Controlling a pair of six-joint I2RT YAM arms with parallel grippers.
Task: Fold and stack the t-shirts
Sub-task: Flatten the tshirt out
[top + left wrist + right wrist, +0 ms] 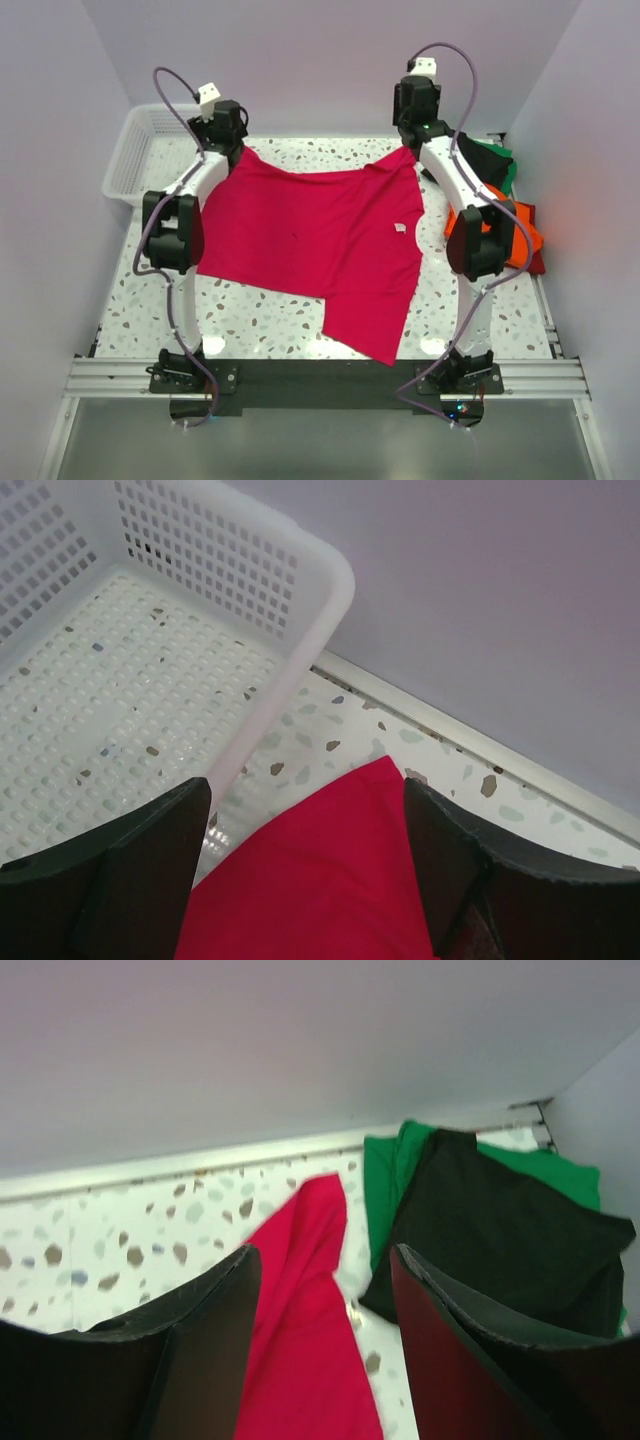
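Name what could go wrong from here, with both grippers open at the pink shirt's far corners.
1. The pink shirt lies skewed, with one flap reaching the near edge of the table. A fold from here may come out crooked.
2. The right gripper is close to the black shirt. A grasp could catch and drag it.
3. The left gripper is beside the basket and may bump its rim.

crimson t-shirt (310,235) spread (label (400,227) up), others (500,1230) piled right
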